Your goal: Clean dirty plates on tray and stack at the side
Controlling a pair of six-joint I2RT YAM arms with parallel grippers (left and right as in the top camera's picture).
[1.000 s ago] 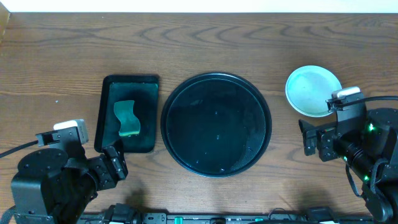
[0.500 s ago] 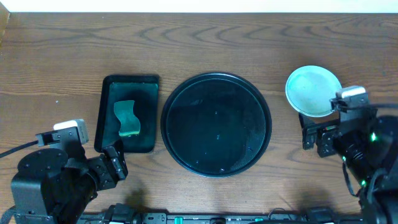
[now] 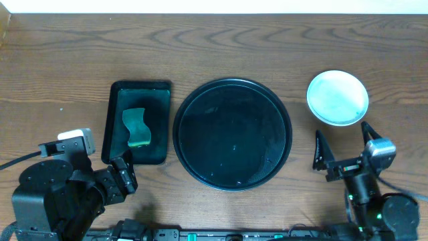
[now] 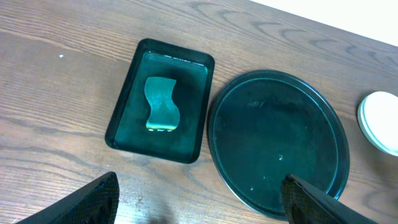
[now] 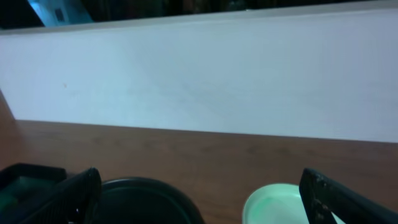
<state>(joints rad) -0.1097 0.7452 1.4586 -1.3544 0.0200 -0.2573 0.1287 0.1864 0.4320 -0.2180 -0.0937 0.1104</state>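
L hand (image 4: pixel 200 180): fingers spread wide, holding nothing, by front edge of worktop (image 3: pixel 60 60)
Rect tray (image 3: pixel 114 120): sponge (image 3: pixel 136 127) inside; right rim just beside round tray
Tray (image 3: pixel 234 134): mid worktop
Plates (image 3: pixel 338 98): stacked on worktop, right of tray, off its rim
R hand (image 3: pixel 341 137): fingers spread, holding nothing, well above worktop, short of plates' front rim

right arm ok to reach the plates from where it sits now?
Probably yes. The right gripper is open and sits well above the worktop, short of the plates, fingers pointing level, over them, and nothing stands between them.
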